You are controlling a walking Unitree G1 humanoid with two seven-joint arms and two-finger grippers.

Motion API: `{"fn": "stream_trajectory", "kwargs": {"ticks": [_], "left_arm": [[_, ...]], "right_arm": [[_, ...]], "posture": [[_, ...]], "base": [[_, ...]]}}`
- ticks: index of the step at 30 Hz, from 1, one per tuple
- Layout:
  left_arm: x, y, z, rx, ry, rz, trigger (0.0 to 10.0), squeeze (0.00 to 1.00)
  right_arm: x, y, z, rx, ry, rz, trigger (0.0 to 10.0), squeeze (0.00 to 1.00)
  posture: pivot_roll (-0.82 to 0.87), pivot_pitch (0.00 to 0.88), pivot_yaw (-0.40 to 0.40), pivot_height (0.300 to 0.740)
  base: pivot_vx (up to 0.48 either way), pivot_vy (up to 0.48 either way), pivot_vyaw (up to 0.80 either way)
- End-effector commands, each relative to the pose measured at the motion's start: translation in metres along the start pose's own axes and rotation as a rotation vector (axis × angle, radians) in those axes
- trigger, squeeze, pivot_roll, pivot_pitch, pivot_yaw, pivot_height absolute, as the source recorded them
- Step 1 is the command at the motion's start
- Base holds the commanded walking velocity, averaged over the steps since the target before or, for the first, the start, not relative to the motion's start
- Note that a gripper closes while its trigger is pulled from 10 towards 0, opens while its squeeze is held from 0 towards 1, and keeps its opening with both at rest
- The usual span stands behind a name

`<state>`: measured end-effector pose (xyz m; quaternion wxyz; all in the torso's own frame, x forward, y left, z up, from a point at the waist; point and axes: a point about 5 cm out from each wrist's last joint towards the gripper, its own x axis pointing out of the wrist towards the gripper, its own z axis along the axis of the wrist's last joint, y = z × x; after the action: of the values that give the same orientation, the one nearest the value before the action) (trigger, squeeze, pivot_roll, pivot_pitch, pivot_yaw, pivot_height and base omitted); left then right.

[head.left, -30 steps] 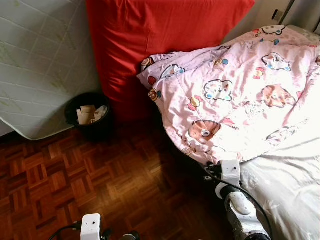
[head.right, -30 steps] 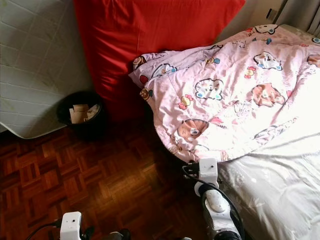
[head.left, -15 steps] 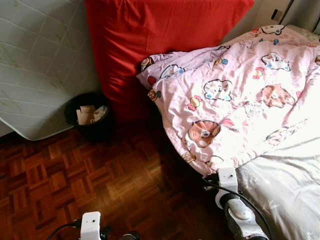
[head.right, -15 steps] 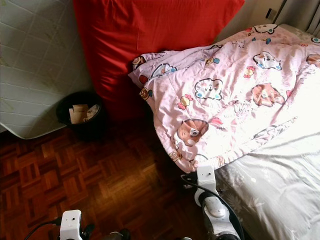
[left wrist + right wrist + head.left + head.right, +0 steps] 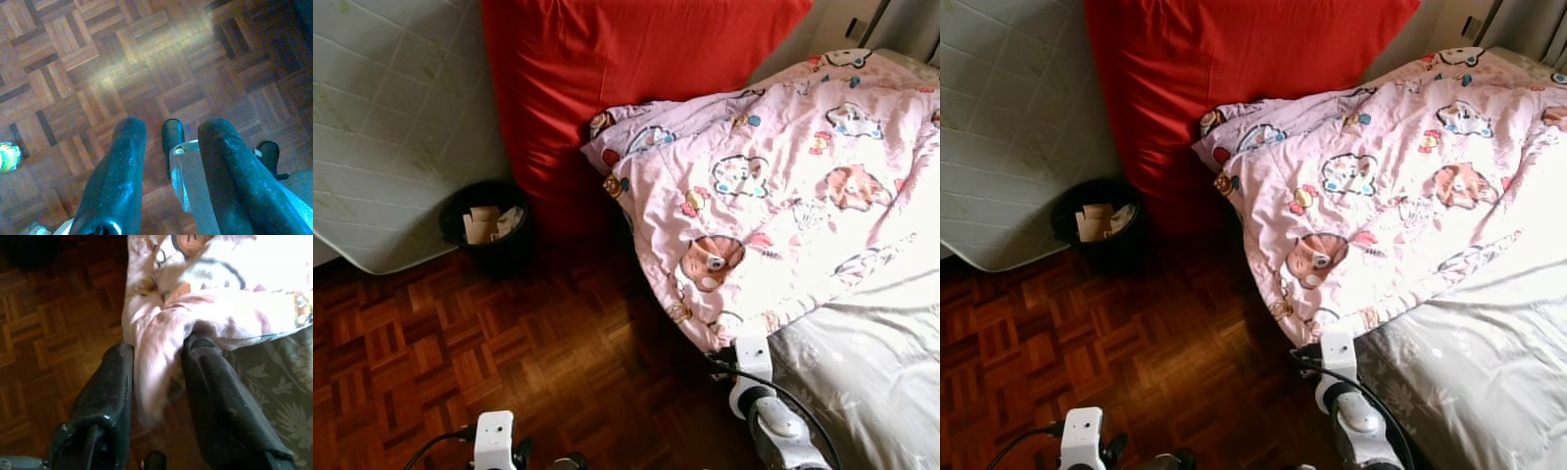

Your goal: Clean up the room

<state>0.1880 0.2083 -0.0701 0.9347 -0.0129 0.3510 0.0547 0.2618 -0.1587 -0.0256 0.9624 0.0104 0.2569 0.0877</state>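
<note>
Two fingers of the right gripper (image 5: 159, 382) stand open around the duvet (image 5: 783, 196) hem, dragged lower since, likely straightening the bed (image 5: 871, 362)

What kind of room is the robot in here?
Most likely a bedroom: a bed with a pink cartoon-print duvet over a grey sheet, a red mattress propped upright, and a small black wastebasket on the parquet floor.

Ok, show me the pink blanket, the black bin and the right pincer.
pink blanket (image 5: 773, 196): left eye view, middle of its top.
black bin (image 5: 509, 253): left eye view, front wall.
right pincer (image 5: 159, 382): right wrist view, between its fingertips.
</note>
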Motion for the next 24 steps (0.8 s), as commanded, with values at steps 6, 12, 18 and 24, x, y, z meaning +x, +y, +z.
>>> {"fn": "stream_trajectory", "kwargs": {"ticks": [6, 12, 18, 24], "left_arm": [[-0.004, 0.002, -0.010, -0.007, 0.036, 0.008, 10.0, 0.00], [-0.004, 0.003, -0.011, 0.002, 0.044, 0.005, 10.0, 0.00], [-0.003, 0.002, -0.011, 0.015, 0.050, -0.003, 10.0, 0.00], [-0.001, -0.001, -0.007, 0.013, 0.051, -0.008, 10.0, 0.00]], "right_arm": [[-0.006, -0.001, -0.021, 0.051, 0.103, 0.006, 10.0, 1.00], [-0.013, -0.004, -0.042, 0.132, 0.219, -0.038, 10.0, 0.00], [-0.018, -0.004, -0.053, 0.157, 0.260, -0.064, 10.0, 0.00], [-0.022, -0.007, -0.059, 0.133, 0.281, -0.075, 10.0, 0.00]], "posture": [[0.07, 0.181, -0.017, 0.740], [0.07, 0.169, -0.012, 0.740], [0.06, 0.137, -0.011, 0.740], [0.07, 0.106, -0.016, 0.740]], "base": [[0.000, 0.000, 0.00], [0.000, 0.000, 0.00], [0.000, 0.000, 0.00], [0.000, 0.000, 0.00]]}}
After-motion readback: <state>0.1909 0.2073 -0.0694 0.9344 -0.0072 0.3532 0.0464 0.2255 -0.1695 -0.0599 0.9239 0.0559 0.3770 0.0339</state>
